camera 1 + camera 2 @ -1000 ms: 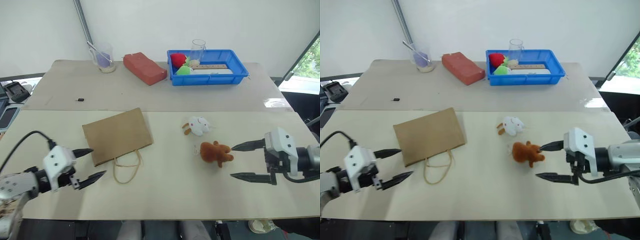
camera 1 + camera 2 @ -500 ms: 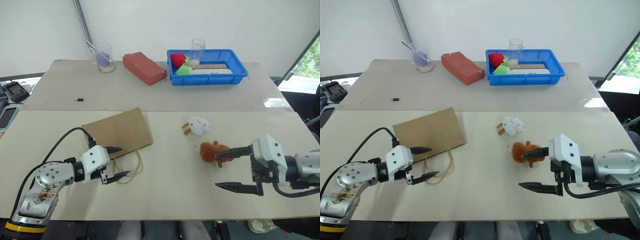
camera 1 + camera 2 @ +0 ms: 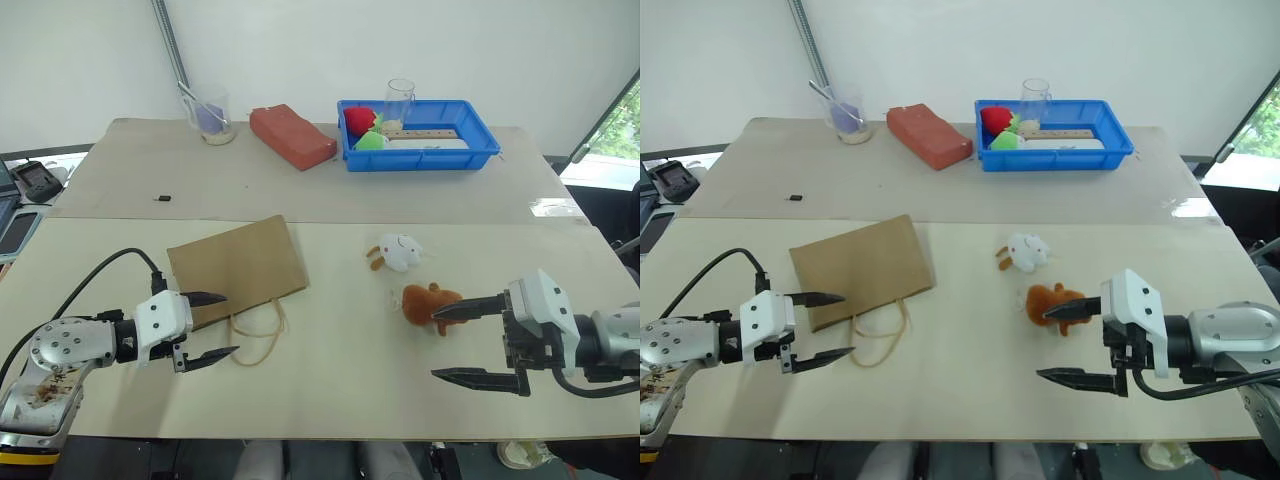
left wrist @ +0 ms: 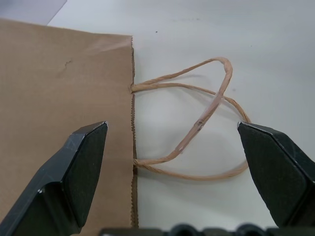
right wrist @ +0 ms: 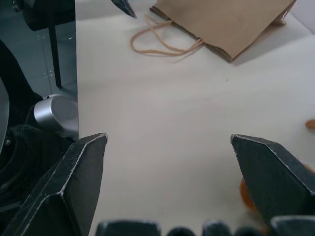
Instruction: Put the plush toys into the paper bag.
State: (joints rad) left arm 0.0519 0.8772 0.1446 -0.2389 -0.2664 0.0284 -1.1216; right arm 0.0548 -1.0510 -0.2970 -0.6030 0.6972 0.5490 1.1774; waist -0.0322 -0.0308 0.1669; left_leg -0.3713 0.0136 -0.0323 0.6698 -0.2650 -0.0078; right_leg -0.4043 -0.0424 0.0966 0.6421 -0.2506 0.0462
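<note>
You have the paper bag lying flat on the near table, its mouth toward the robot and its twisted handles spread on the tabletop. Take the bag as your landmark. Your left gripper sits at the bag's near left corner, fingers spread wide and holding nothing; in the left wrist view one fingertip is over the brown paper and the other is beyond the handle loops. To the right of the bag, well apart from it, lies the white plush toy, and just nearer the robot than that one lies the reddish-brown plush toy. Your right gripper is farther right of the bag, fingers wide and empty, its upper fingertip at the brown toy's near side; whether it touches you cannot tell. Beyond the bag, on the far table, stand a red block and a blue tray.
</note>
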